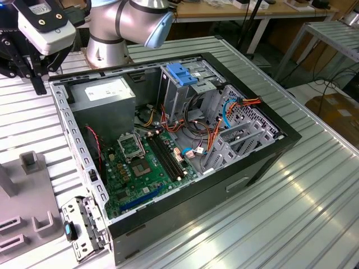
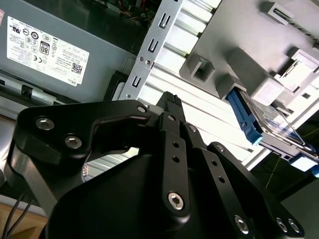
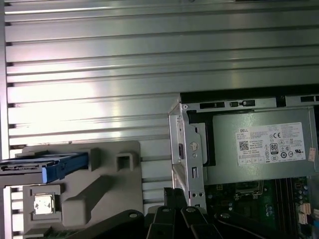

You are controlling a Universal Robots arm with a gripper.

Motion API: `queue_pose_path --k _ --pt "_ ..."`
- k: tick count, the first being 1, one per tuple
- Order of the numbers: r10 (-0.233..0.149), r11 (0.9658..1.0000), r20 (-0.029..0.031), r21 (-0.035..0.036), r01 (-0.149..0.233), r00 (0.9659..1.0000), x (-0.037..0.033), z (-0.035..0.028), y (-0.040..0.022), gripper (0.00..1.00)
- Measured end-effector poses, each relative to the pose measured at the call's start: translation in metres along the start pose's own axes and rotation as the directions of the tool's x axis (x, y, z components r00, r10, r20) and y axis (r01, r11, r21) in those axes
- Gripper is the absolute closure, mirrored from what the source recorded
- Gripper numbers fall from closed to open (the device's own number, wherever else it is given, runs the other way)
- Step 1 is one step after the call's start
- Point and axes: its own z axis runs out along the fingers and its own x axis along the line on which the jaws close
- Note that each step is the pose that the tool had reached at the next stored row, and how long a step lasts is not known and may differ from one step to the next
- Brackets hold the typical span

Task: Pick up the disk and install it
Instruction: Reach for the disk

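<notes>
The black pincer (image 2: 172, 98) is held empty, fingers together, over the ribbed metal desk (image 2: 209, 114) by the open computer case's (image 2: 149, 52) corner. Farther off, the dark rectangular blue-railed disk (image 2: 249, 122) is slotted at the grey plastic holder's (image 2: 239, 30) far edge. Unless parted, the fingers could knock it askew.

One disk (image 3: 45, 167), one computer case (image 1: 235, 182), one power supply (image 1: 104, 94), one grey fixture (image 1: 31, 216), one drive cage (image 1: 178, 84).
</notes>
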Motion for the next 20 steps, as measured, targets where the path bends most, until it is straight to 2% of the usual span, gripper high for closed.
queue_pose_path --k 20 --pt "0.0 1.0 0.0 0.0 0.0 1.0 0.0153 -0.0004 -0.0011 0.89"
